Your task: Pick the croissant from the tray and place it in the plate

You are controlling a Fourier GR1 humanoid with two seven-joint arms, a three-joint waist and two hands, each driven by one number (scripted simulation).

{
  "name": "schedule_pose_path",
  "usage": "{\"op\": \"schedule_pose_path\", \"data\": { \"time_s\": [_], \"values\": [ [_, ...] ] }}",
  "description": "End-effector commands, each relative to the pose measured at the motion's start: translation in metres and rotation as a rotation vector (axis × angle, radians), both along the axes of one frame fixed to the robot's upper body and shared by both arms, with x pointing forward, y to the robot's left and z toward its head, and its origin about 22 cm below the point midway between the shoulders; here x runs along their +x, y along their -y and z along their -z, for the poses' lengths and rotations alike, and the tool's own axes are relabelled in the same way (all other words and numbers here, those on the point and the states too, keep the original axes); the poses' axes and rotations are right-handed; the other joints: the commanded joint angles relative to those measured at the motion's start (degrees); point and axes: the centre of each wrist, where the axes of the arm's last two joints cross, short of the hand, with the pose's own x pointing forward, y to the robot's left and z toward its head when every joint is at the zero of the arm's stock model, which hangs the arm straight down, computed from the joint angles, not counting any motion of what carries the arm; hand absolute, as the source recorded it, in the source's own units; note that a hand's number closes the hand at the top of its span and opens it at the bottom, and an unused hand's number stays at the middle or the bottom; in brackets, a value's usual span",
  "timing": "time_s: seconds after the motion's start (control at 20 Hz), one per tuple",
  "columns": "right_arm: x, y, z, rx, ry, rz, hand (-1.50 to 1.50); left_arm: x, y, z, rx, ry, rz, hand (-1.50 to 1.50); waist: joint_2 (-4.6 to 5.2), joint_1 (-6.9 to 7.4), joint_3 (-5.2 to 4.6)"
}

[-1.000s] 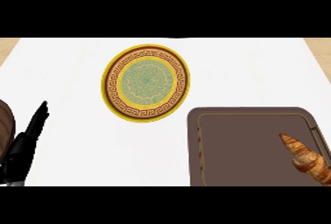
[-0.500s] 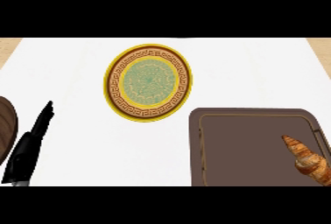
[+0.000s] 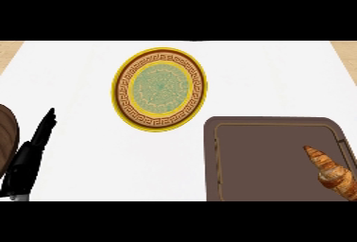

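My left robot hand point(image 3: 29, 156) is showing at the lower left of the head view, lying over the white table point(image 3: 90, 170) with its black fingers held straight and together, pointing up and slightly to the right; it is holding nothing. Just to its left, a curved brown object point(image 3: 7, 137) is entering from the view's left edge; I cannot tell what it is. My right robot hand is not appearing anywhere in the view.

The croissant point(image 3: 332, 172) is lying inside the tray point(image 3: 265, 160), close to the tray's right rim, with its narrow tip pointing up and to the left and its thicker end running toward the lower right corner of the view. The tray, dark brown with a thin lighter line running just inside its rim, is occupying the lower right of the table, and its lower part is being cut off by the view's edge.

The plate point(image 3: 159, 89), round with a yellow rim, a brown patterned band and a pale green centre, is sitting on the table above and to the left of the tray, apart from it, with nothing on it.
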Motion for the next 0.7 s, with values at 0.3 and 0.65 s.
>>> {"op": "schedule_pose_path", "data": {
  "time_s": [0.3, 0.65],
  "values": [
    [0.021, -0.022, 0.034, -0.025, -0.060, -0.106, -1.50, 0.016, -0.009, -0.013, 0.007, 0.007, -0.008, 0.00, -0.08, -0.64, -0.05],
    [0.018, -0.023, 0.058, -0.045, -0.096, -0.127, -1.50, 0.002, -0.002, 0.016, -0.008, 0.004, -0.009, 0.00, -0.08, -0.63, -0.05]
  ]
}}
